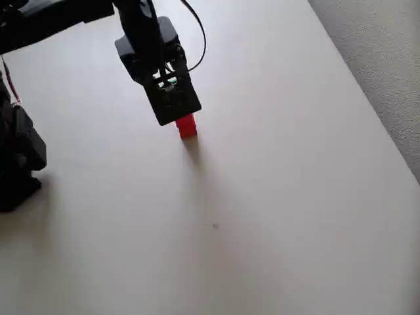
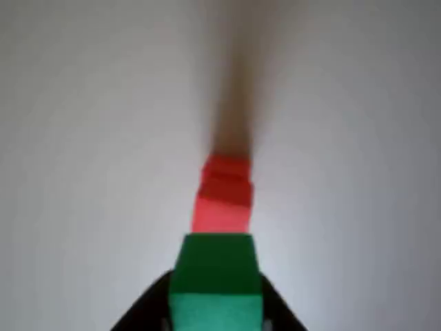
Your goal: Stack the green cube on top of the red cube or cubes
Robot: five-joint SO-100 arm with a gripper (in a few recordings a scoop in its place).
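Gripper (image 2: 215, 321) clamped on the green cube (image 2: 216, 279): in the wrist view the black fingers (image 2: 141, 314) sit against the cube's left and right sides at the bottom edge of the frame.

Green cube: bright green, plain faces, top face darker than the front face, edges slightly soft from blur. No markings on it.

Red cubes (image 2: 224, 193): seen from the wrist as a short column just beyond the green cube, two stacked blocks. The nearer, upper one is pinkish-red, the one under it a deeper red; they sit slightly offset from each other. Whether the green cube touches the top red cube cannot be told from this angle.

Overhead view: black gripper head (image 1: 172, 98) hangs over the pale table (image 1: 282, 197), with a sliver of green (image 1: 170, 85) visible through its frame. Red stack (image 1: 186, 125) shows just below the head's lower edge, partly covered by it, casting a soft shadow down the table.

Writing/labels: none legible on cubes, arm or table. Grey textured floor (image 1: 380, 59) runs along the table's right edge.
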